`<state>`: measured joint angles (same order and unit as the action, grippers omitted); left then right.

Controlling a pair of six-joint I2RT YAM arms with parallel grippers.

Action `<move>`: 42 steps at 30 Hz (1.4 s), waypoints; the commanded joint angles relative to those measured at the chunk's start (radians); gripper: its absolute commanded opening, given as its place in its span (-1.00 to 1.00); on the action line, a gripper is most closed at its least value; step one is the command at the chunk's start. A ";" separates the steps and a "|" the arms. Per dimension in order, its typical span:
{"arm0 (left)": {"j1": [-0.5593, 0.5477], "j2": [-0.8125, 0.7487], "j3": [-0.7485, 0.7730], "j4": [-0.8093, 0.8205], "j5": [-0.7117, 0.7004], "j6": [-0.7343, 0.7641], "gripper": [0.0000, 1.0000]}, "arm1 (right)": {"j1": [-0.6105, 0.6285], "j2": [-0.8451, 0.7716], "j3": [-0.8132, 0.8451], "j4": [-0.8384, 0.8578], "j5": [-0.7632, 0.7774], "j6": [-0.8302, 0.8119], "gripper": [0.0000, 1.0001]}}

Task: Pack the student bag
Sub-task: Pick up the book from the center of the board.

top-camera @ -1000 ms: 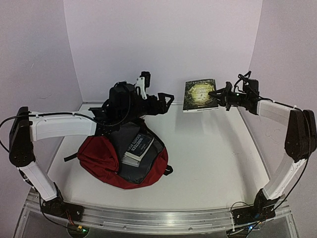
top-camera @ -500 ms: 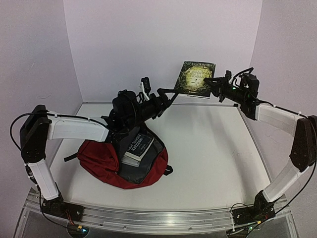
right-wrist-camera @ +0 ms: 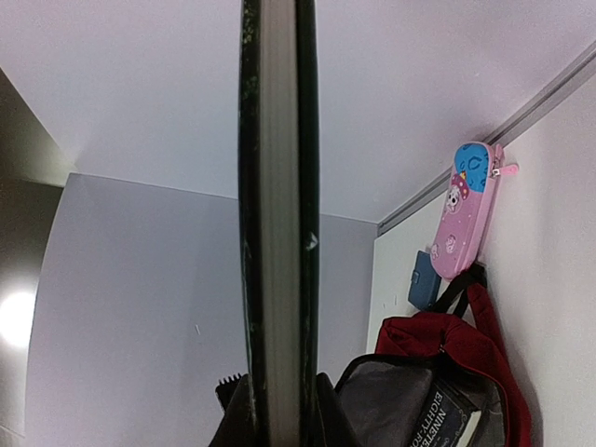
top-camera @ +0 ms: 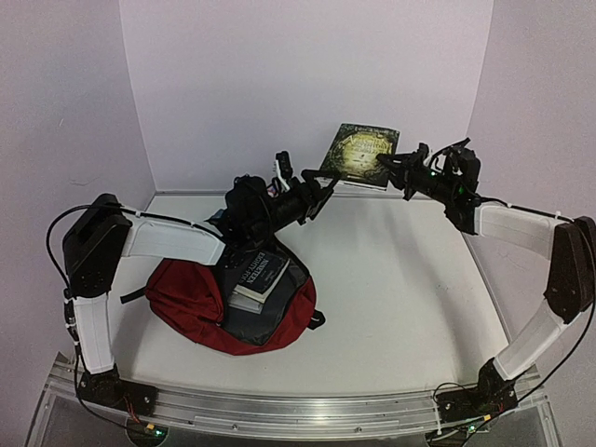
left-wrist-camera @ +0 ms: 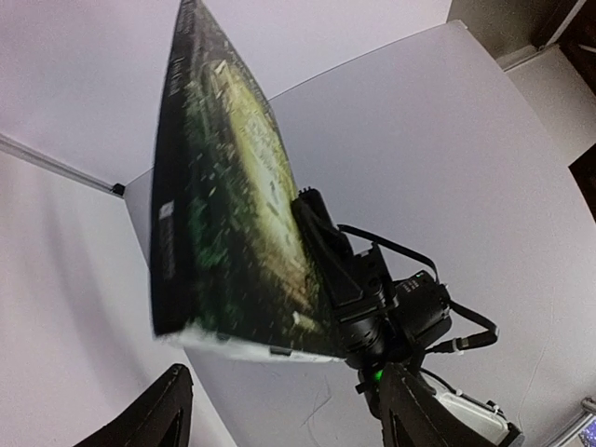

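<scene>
Looks like a mid-air handoff to me, and that's the sketchy bit. The right end effector (top-camera: 399, 168) is clamped on one edge of the green book (top-camera: 361, 154), holding it up off the worktop (top-camera: 400, 279) near the back edge. The left end effector (top-camera: 321, 189) sits at the book's lower corner with its jaws apart, not gripping anything. If the right one lets go before the left has a proper bite, the book drops onto the worktop, close to the student bag (top-camera: 182, 298). The bag lies open on the left side with a paperback (top-camera: 259, 273) already in its mouth. A corner-only pinch could also let the book swing or fan open.
</scene>
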<state>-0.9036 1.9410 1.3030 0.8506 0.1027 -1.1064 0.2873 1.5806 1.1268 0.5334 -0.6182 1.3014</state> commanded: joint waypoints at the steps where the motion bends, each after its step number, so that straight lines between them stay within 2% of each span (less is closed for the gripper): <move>1: 0.020 0.034 0.053 0.129 0.034 -0.038 0.35 | 0.025 -0.062 -0.001 0.170 -0.011 0.011 -1.00; 3: 0.025 0.047 0.062 0.144 0.044 -0.042 0.28 | 0.028 -0.061 -0.008 0.172 -0.013 0.005 -1.00; 7: 0.033 0.062 0.079 0.149 0.058 -0.052 -0.02 | 0.040 -0.058 -0.018 0.179 -0.020 -0.005 -1.00; 13: 0.041 0.054 0.059 0.160 0.073 -0.058 -0.60 | 0.046 -0.069 -0.033 0.175 -0.051 -0.080 -0.66; 14: 0.042 0.050 0.051 0.161 0.073 -0.055 -0.69 | 0.046 -0.071 -0.039 0.173 -0.057 -0.094 -0.56; 16: 0.044 0.035 0.031 0.165 0.073 -0.052 -0.84 | 0.046 -0.075 -0.046 0.167 -0.075 -0.120 -0.12; 18: 0.050 0.015 0.005 0.170 0.080 -0.049 -0.98 | 0.037 -0.081 -0.046 0.144 -0.112 -0.157 0.16; 21: 0.057 -0.029 -0.044 0.149 0.099 -0.032 -0.99 | -0.005 -0.095 -0.047 0.088 -0.184 -0.199 0.60; 23: 0.061 -0.070 -0.082 0.126 0.127 -0.001 -0.99 | -0.057 -0.103 -0.042 0.031 -0.253 -0.249 0.82; 25: 0.063 -0.119 -0.110 0.060 0.169 0.042 -1.00 | -0.118 -0.116 -0.028 -0.083 -0.347 -0.352 0.95; 28: 0.065 -0.196 -0.144 -0.090 0.232 0.134 -1.00 | -0.222 -0.150 0.001 -0.338 -0.461 -0.583 0.97; 29: 0.065 -0.220 -0.150 -0.148 0.257 0.165 -1.00 | -0.248 -0.163 0.016 -0.449 -0.478 -0.693 0.97; 32: 0.065 -0.282 -0.138 -0.325 0.361 0.296 -0.99 | -0.279 -0.192 0.127 -0.949 -0.445 -1.129 0.97; 35: 0.070 -0.313 -0.097 -0.485 0.494 0.407 -0.99 | -0.280 -0.192 0.230 -1.273 -0.405 -1.429 0.97; 38: 0.072 -0.333 -0.057 -0.647 0.563 0.490 -0.99 | -0.280 -0.180 0.281 -1.450 -0.388 -1.617 0.97; 42: 0.075 -0.367 -0.046 -0.730 0.658 0.569 -1.00 | -0.280 -0.139 0.313 -1.620 -0.423 -1.774 0.97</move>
<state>-0.8343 1.6664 1.1719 0.1898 0.5970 -0.6933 0.0055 1.4171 1.3933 -0.7472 -1.0023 -0.1397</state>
